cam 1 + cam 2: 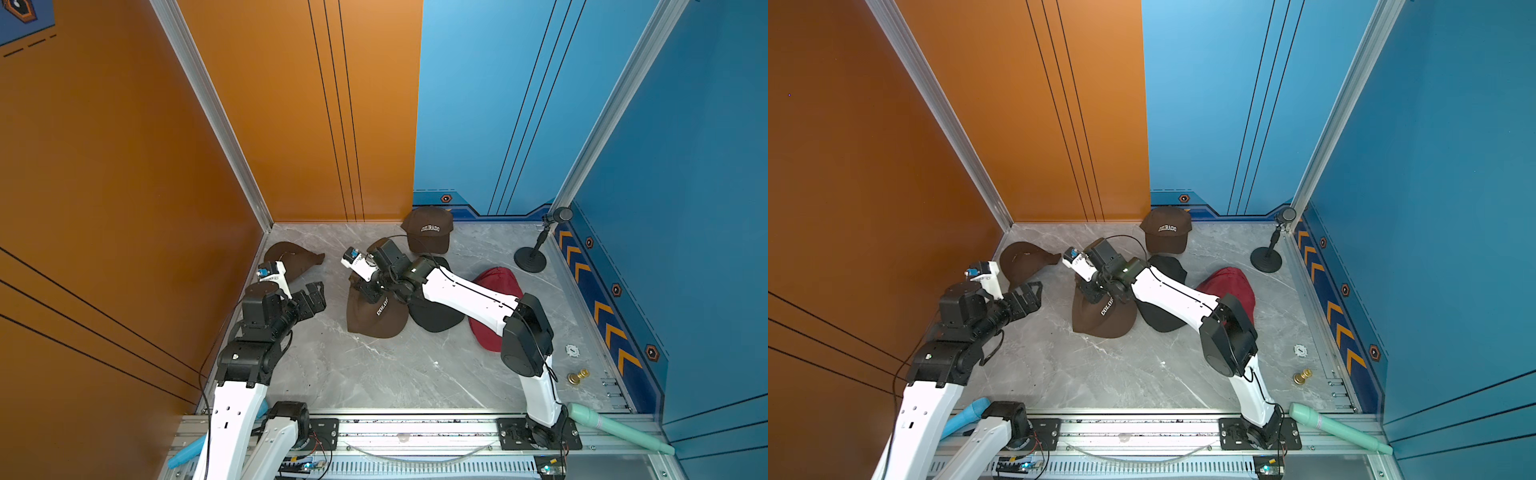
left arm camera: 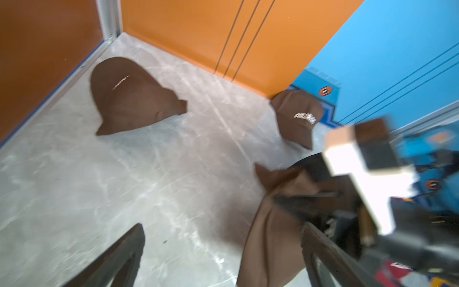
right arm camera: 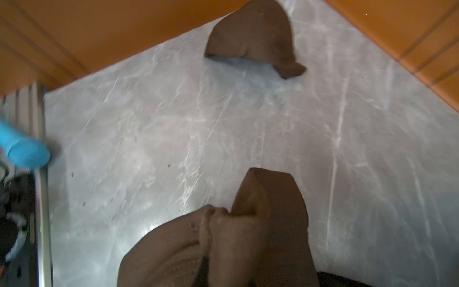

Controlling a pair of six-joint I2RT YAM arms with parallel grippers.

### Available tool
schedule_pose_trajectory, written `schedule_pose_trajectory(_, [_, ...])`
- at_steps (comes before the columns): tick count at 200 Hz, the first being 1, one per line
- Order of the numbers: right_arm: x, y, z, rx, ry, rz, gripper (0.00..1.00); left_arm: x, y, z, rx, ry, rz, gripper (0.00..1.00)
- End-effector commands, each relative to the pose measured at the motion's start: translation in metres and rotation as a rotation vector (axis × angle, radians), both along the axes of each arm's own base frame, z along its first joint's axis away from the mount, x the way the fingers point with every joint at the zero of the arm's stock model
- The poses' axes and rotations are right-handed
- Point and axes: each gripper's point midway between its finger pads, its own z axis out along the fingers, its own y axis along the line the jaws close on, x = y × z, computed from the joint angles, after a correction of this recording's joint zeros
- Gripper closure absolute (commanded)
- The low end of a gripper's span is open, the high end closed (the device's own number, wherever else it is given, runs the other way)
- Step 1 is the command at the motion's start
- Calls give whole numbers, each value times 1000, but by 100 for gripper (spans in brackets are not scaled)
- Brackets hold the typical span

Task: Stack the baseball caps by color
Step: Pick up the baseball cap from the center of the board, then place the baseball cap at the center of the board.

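Right gripper (image 1: 367,291) is clamped shut on the middle brown cap (image 1: 376,318). In the right wrist view, crown cloth is seen bunched at the jaws. The cap is judged light, soft and floppy: the crown collapses when pinched, and only the brim is likely stiff. A hold at the brim or the brim seam is judged firmer, since loose crown cloth may slip or let the cap dangle. Black cap (image 1: 436,318) is touching it on the right, partly hidden under the arm. Red cap (image 1: 498,280) lies beyond. Left gripper (image 1: 311,300) is spread wide and empty over the table (image 1: 395,374), near the left brown cap (image 1: 291,259) by the orange wall (image 1: 124,208). Back brown cap (image 1: 428,230), lettered COLORADO, is set well apart. The three brown caps are seen unstacked, in separate spots.
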Motion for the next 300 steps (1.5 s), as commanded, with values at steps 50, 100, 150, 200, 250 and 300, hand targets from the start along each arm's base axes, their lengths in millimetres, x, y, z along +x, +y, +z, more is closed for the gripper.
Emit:
schedule_pose_trajectory(50, [66,-16,48,277,6,-847,100,-20,5,-37,54,140,-31,2])
schedule_pose_trajectory(100, [94,-23,-17,255,93,-1108,100,-22,-1,-47,21,159,-64,2])
schedule_pose_trajectory(150, [95,-20,-70,216,161,-1169,100,-21,-8,-62,-29,177,-87,2])
schedule_pose_trajectory(200, [109,-24,-94,223,134,-1222,100,-20,-10,-66,-48,182,-97,2])
schedule_pose_trajectory(250, [124,-44,-104,188,115,-1265,100,-19,-12,-67,-54,185,-104,2])
schedule_pose_trajectory(300, [126,-43,-119,178,138,-1261,100,-19,-12,-67,-59,188,-106,2])
